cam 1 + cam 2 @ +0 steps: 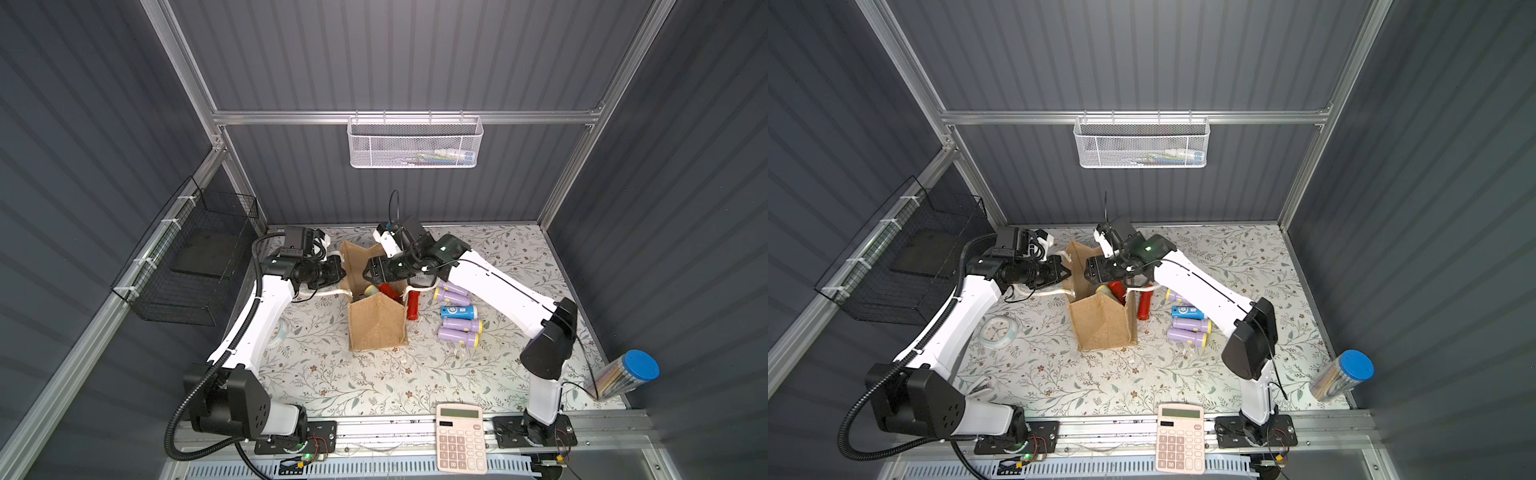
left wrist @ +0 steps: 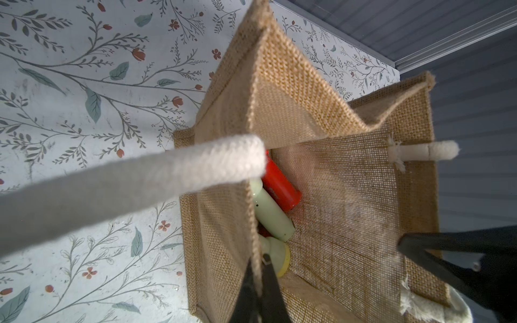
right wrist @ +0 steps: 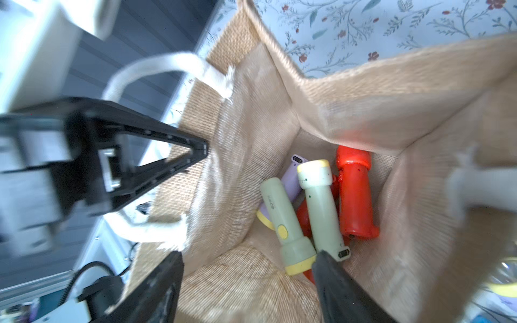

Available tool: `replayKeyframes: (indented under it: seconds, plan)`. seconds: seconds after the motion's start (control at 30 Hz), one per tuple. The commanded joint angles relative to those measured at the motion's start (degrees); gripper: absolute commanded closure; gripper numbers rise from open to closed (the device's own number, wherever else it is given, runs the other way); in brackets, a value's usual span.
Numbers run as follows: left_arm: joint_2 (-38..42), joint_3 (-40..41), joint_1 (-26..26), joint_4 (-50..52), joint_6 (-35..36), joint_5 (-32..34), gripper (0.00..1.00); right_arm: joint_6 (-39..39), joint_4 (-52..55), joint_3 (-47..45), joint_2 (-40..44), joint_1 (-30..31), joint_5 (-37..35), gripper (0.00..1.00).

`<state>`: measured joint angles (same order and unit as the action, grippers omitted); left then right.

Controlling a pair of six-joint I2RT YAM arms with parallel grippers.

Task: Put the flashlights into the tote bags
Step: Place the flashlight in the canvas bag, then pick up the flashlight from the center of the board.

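The left pincer (image 2: 258,264) clamped the rim of the tote bag (image 1: 378,326), apparently to hold it open, while the right pincer (image 3: 246,260), jaws apart, hung over the flashlights (image 3: 355,195) inside; lilac flashlights (image 1: 459,324) lay on the bench (image 1: 374,386).

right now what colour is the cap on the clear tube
Blue: the cap shows best in a top view.

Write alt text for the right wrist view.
The open tote bag seen from above, with two pale green flashlights, red flashlights and a lilac flashlight heaped at its bottom. The right gripper hangs open over them, and the left gripper pinches the bag's wall.
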<state>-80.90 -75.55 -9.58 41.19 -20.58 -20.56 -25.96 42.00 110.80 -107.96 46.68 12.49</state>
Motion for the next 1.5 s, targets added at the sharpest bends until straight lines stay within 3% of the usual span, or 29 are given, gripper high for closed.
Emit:
replayKeyframes:
  seconds: [0.0, 0.53, 0.93, 1.23, 1.47]
  plan:
    - [0.12, -2.49, 0.71, -0.59, 0.69, 1.23, 1.00, -1.46, -3.58, -3.76, 3.89, -1.68, 3.34, 0.24]
    - [-1.54, -4.78, 0.80, 0.91, 0.86, 2.74, 1.00, -6.54, -11.31, -30.25, 28.19, -11.87, -4.04, 0.23]
    - [-1.63, -4.78, 0.88, 2.14, 0.56, 4.64, 1.00, -11.95, -10.25, -48.00, 40.19, -17.55, -10.38, 0.23]
    - [-1.19, -3.91, 1.05, 3.00, 0.08, 6.47, 1.00, -14.74, -9.45, -53.59, 37.44, -19.17, -8.66, 0.24]
    - [-0.92, -3.72, 1.32, 3.06, -0.17, 6.23, 1.00, -18.54, -15.79, -56.15, 30.03, -19.07, -3.90, 0.29]
